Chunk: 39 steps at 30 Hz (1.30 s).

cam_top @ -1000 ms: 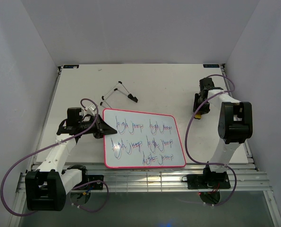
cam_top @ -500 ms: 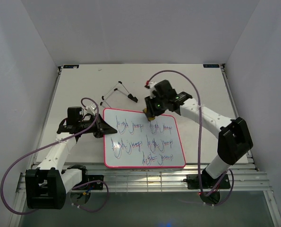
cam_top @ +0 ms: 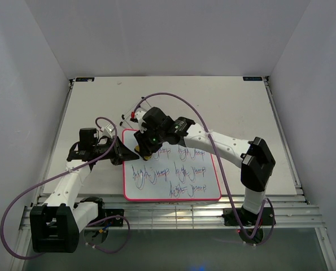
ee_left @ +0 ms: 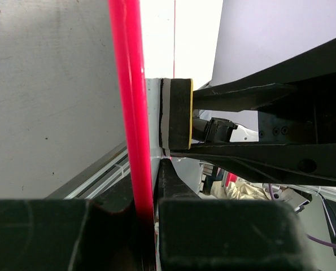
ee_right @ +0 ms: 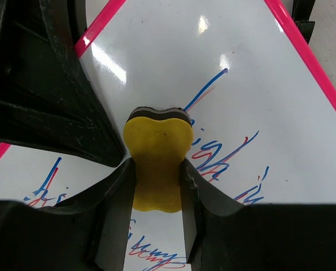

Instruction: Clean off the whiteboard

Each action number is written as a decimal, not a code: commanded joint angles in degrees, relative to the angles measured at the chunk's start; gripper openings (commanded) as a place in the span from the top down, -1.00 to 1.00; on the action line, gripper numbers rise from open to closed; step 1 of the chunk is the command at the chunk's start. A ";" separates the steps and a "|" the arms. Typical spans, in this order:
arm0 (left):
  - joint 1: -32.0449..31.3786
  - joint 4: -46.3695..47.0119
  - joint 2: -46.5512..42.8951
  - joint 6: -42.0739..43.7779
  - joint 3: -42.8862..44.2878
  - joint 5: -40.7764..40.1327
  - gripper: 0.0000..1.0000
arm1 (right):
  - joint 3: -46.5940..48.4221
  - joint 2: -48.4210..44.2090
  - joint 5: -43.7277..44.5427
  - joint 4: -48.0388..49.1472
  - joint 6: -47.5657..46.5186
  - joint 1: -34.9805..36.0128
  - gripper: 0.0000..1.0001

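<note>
The whiteboard (cam_top: 184, 175) is held up off the table near the table's front, white with a pink-red rim and blue-purple scribbles in three rows. My left gripper (cam_top: 120, 151) is shut on its left rim, seen as a red bar (ee_left: 132, 113) between the jaws. My right gripper (cam_top: 140, 145) is shut on a yellow eraser block (ee_right: 156, 164) and holds it on the board's upper left corner, close to the left gripper. In the right wrist view the eraser sits on the white surface (ee_right: 224, 73) beside the writing. The eraser also shows in the left wrist view (ee_left: 178, 113).
The board's thin black wire stand (cam_top: 140, 110) lies on the table behind the board. White walls enclose the table on three sides. The right arm (cam_top: 224, 144) stretches across the board's upper part.
My right arm has swung from the table's far right across to the board's upper left corner, carrying the eraser. The left gripper and the board have stayed put.
</note>
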 commanded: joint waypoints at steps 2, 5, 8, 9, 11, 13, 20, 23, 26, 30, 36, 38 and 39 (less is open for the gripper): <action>-0.70 4.39 -1.97 6.78 0.63 -3.81 1.00 | -1.23 2.63 5.35 -1.46 0.23 -1.81 0.32; -0.70 4.40 -1.44 6.87 0.63 -3.20 1.00 | -3.70 1.58 5.35 -1.73 0.40 -5.50 0.31; -0.70 4.83 -1.00 6.87 0.54 -2.67 1.00 | -3.27 2.01 6.93 -4.27 -0.38 -6.40 0.32; -0.70 4.83 -0.56 6.87 0.54 -2.49 1.00 | -1.35 2.71 5.63 -4.97 -1.00 -6.31 0.31; -0.70 5.36 -0.29 6.79 0.46 -2.40 1.00 | 0.86 3.50 4.91 -5.77 -1.27 -4.74 0.31; -0.70 5.62 0.41 6.78 0.37 -2.32 1.00 | 5.75 5.61 4.65 -6.65 -1.79 -3.15 0.31; -0.70 6.33 0.94 6.87 0.10 -1.44 1.00 | 20.35 13.34 0.16 -9.02 -1.71 1.25 0.31; -0.70 6.33 0.85 6.87 0.10 -1.26 1.00 | 22.75 15.98 1.57 -9.73 -1.97 0.38 0.31; -0.70 6.42 0.50 6.87 0.10 -1.35 1.00 | 20.40 15.82 2.53 -9.99 -2.06 -0.59 0.31; -0.61 6.42 0.41 6.70 0.19 -1.79 1.00 | 13.28 12.48 5.77 -9.99 -2.41 -0.86 0.30; -0.61 6.50 -0.47 6.61 0.19 -2.23 1.00 | 1.68 7.29 13.42 -9.29 -1.10 -3.76 0.29; -0.70 6.50 -0.56 6.61 0.10 -2.14 1.00 | 0.08 6.85 13.79 -9.03 -0.65 -5.86 0.29; -0.70 6.42 -0.73 6.61 0.10 -2.05 1.00 | -0.45 6.85 13.87 -8.94 -0.39 -6.48 0.29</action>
